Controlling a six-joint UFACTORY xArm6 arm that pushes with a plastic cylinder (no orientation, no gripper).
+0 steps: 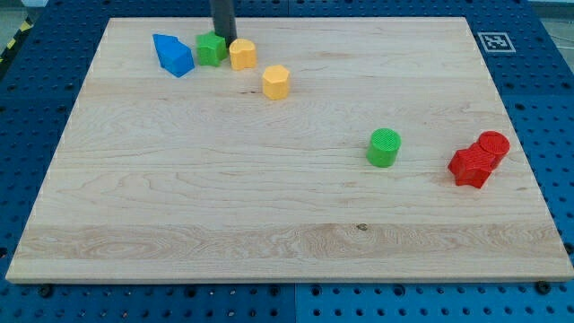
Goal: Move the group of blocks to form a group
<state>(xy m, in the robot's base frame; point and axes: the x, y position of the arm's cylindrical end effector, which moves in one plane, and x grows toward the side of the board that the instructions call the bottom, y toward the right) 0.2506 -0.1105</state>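
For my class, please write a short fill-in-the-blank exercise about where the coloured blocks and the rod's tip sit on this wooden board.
1. My tip sits at the view's top, just behind the green block and a ____ block beside it.
2. The blue block lies to the view's ____ of that green block.
3. The green cylinder stands alone, to the view's left of the two ____ blocks.
4. The second yellow block touches ____ other blocks.

Missing words: yellow; left; red; no
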